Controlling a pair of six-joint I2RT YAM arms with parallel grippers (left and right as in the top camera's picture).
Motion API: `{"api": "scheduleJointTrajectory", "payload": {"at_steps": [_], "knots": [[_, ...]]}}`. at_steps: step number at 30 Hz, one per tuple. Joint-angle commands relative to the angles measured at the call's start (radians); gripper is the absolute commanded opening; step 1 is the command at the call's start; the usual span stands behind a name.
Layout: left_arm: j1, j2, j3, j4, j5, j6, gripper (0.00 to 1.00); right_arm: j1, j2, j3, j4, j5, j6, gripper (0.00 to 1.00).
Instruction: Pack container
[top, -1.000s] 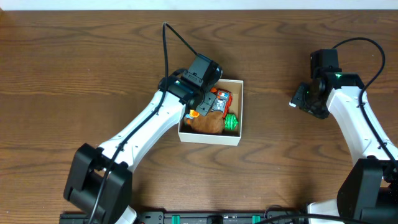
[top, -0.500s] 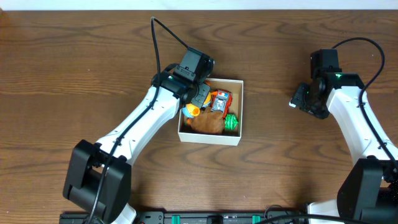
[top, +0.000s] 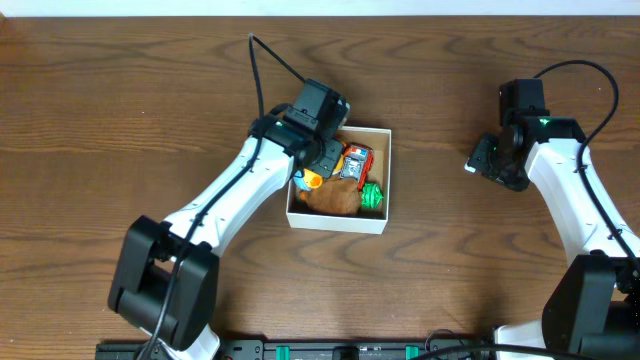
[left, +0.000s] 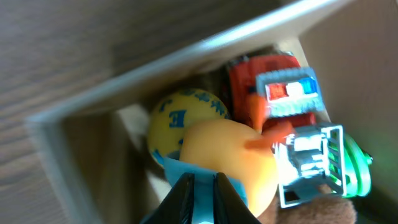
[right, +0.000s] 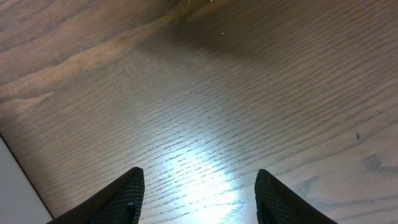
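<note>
- Where the left arm reaches in from the lower left of the overhead view, its tool hangs over the upper-left corner of the container.
- In the left wrist view this tool has its 2 fingers drawn nearly together, with a sliver of light blue between them. I cannot tell whether they pinch anything.
- The container stands on the brown wooden table, near the middle. It is upright, with its open top up and its white wall framing the toys.
- Inside, at the left, an orange rounded toy lies just beyond the fingertips, and a yellow ball with a blue letter E touches it.
- To their right lies a red toy vehicle with a blue and white top.
- A brown plush fills the near side, and a green toy sits in the lower-right corner.
- Well apart from the container, at the right, the right tool is held above bare table.
- In the right wrist view its 2 fingers are spread wide, with only wood grain between them.
</note>
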Motion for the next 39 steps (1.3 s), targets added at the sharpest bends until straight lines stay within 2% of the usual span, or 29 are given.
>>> {"api": "scheduleJointTrajectory", "payload": {"at_steps": [1,9,18,19,20,22,23,24,26,28,32,39], "knots": [[-0.019,0.076,0.011,-0.022,0.041,-0.027,0.13,-0.006,-0.025,0.001,-0.002,0.003,-0.015,0.59],[-0.031,0.181,0.011,-0.048,0.04,-0.034,0.13,-0.005,-0.025,0.001,-0.008,0.003,-0.015,0.59],[-0.029,0.107,0.033,-0.051,-0.09,-0.029,0.14,-0.005,-0.025,0.001,-0.012,0.003,-0.016,0.59],[-0.029,0.092,0.035,-0.051,-0.09,-0.029,0.17,-0.006,-0.025,0.001,-0.012,0.003,-0.016,0.59],[-0.029,0.068,0.037,-0.05,-0.093,-0.029,0.27,-0.006,-0.025,0.001,-0.011,0.003,-0.015,0.59],[-0.029,0.042,0.037,-0.05,-0.093,-0.029,0.3,-0.006,-0.025,0.001,-0.011,0.003,-0.015,0.59],[-0.029,0.029,0.037,-0.05,-0.093,-0.029,0.35,-0.006,-0.025,0.001,-0.011,0.003,-0.016,0.59],[-0.029,0.019,0.037,-0.051,-0.093,-0.029,0.47,-0.006,-0.025,0.001,-0.012,0.003,-0.016,0.59],[-0.029,0.002,0.037,-0.051,-0.093,-0.029,0.59,-0.006,-0.025,0.001,-0.012,0.003,-0.016,0.59],[-0.029,-0.016,0.037,-0.051,-0.093,-0.029,0.77,-0.005,-0.025,0.001,-0.012,0.003,-0.019,0.59],[-0.029,-0.065,0.037,-0.051,-0.101,-0.029,0.98,-0.005,-0.025,0.001,-0.002,0.003,-0.058,0.61],[-0.005,-0.194,0.037,-0.055,-0.233,-0.063,0.98,0.018,-0.025,0.004,0.034,0.01,-0.167,0.66]]}}
